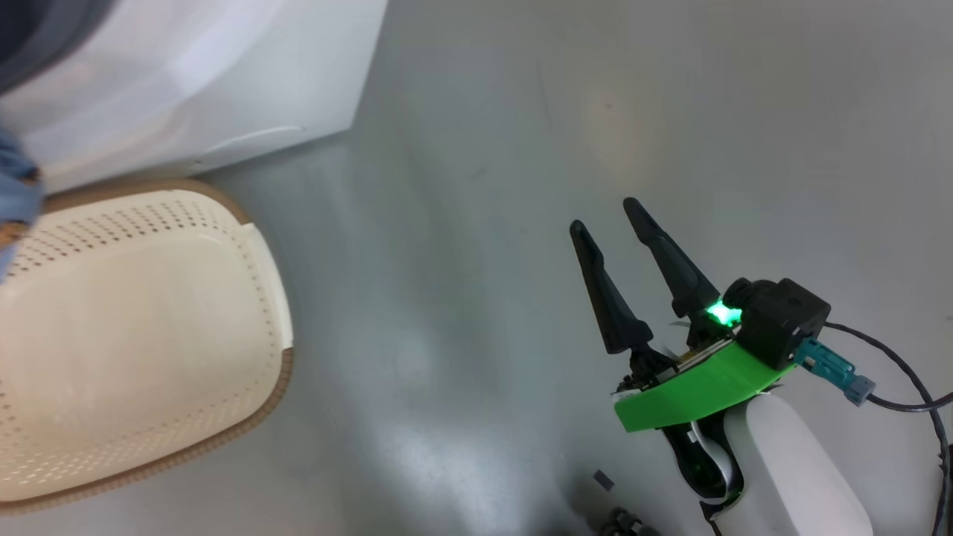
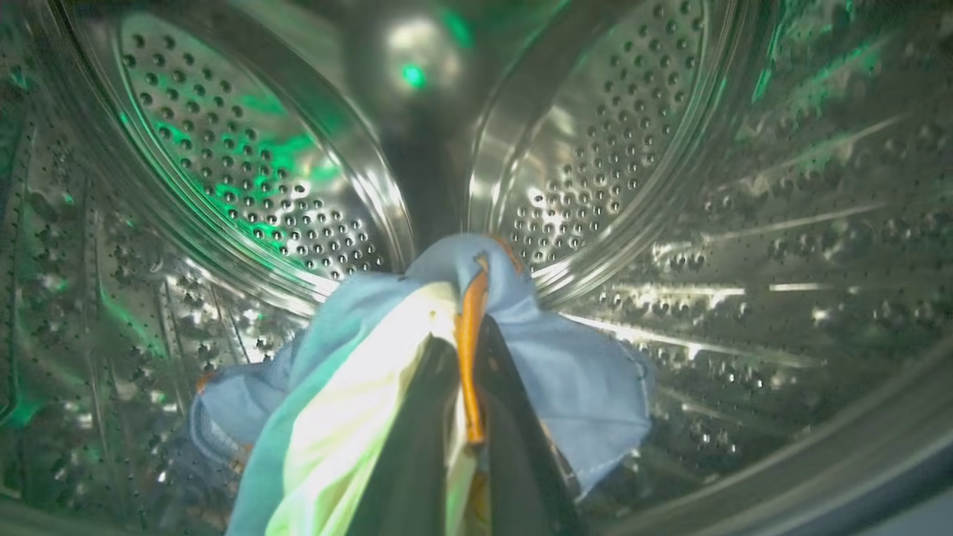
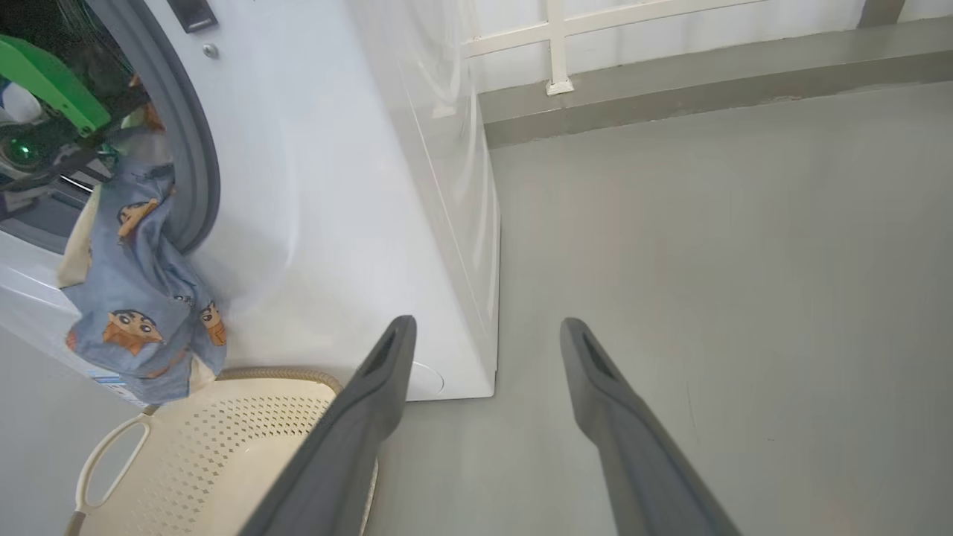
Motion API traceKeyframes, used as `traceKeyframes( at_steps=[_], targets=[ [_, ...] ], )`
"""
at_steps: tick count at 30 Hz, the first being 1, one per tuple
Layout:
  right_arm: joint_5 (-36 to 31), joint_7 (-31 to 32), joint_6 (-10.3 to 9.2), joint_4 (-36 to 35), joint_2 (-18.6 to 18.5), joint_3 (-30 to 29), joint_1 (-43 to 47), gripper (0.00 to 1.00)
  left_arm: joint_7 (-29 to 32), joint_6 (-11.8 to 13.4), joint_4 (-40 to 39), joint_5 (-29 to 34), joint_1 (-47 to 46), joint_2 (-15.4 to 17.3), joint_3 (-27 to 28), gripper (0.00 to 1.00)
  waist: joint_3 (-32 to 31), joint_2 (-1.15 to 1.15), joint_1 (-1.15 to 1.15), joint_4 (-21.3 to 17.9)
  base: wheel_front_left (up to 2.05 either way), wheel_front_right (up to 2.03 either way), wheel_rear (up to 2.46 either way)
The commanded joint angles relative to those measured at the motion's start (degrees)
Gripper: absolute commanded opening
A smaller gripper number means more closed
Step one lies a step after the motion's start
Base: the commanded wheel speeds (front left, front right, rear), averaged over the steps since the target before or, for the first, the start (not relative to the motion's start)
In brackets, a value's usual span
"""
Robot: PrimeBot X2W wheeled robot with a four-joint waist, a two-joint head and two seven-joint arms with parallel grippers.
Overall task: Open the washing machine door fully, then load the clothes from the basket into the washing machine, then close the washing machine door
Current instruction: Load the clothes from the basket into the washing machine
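Observation:
In the left wrist view my left gripper (image 2: 465,353) is inside the steel drum (image 2: 246,186), shut on the clothes (image 2: 581,380), a bunch of light blue and cream fabric. From the right wrist view, the clothes (image 3: 141,298) trail out of the washing machine (image 3: 320,186) opening and hang down its white front above the basket (image 3: 223,454). The cream basket (image 1: 134,335) stands on the floor against the machine (image 1: 186,82), its visible inside bare. My right gripper (image 1: 604,214) hovers open over the floor to the right, holding nothing. The washing machine door is out of view.
Grey floor (image 1: 476,223) spreads to the right of the machine and the basket. A low ledge with a white railing (image 3: 670,82) runs along the back. The green mount of my left wrist (image 3: 45,82) sits in the machine's opening. A cable (image 1: 908,387) trails from my right wrist.

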Motion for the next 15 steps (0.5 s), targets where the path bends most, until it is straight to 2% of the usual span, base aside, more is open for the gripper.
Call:
traceKeyframes(
  at_steps=[1, 5, 8, 9, 10, 11, 15],
  targets=[
    [-0.1, -0.3, 0.09, -1.2, 0.4, 1.3, 0.1, 1.0, -0.3, 0.7, -3.6, 1.5, -2.6, 3.4, 1.7, 0.0, 2.0, 0.0, 0.0, -1.8, 0.0, 0.0, 0.0],
    [0.0, -0.3, 0.09, -1.4, 0.5, 1.2, -0.3, 1.0, -0.3, 1.8, -12.1, 4.3, -3.0, 3.5, 5.8, 0.0, 2.9, 0.0, 0.0, -1.9, 0.0, 0.0, 0.0],
    [-0.3, -0.3, 0.09, -1.1, 0.5, 0.9, -0.3, 1.0, -0.4, 1.6, -13.2, 5.9, -1.1, 2.4, 7.6, 0.0, 2.8, 0.0, 0.0, -1.4, 0.0, 0.0, 0.0],
    [-0.4, -0.3, 0.09, -1.0, 0.5, 1.0, -0.4, 1.0, -0.4, 1.7, -12.3, 6.1, -0.5, 2.1, 8.1, 0.17, 2.6, 0.0, 0.0, -1.2, 0.0, 0.0, 0.0],
    [-0.4, -0.3, 0.09, -0.9, 0.6, 1.0, -0.5, 1.0, -0.4, 1.7, -11.2, 6.3, -0.2, 1.8, 8.4, 0.96, 2.4, 0.0, 0.0, -1.1, 0.0, 0.0, 0.0],
    [-0.3, -0.3, 0.09, -0.9, 0.6, 1.1, -0.7, 1.0, -0.4, 1.4, -10.4, 6.7, -0.1, 1.6, 8.5, 1.0, 2.3, 0.0, 0.0, -0.9, 0.0, 0.0, 0.0],
    [-0.1, -0.3, 0.09, -0.7, 0.6, 1.1, -1.1, 1.0, -0.4, -0.2, -5.6, 7.5, 0.3, 0.5, 8.4, 1.0, 1.8, 0.0, 0.0, 0.2, 0.0, 0.0, 0.0]
  ],
)
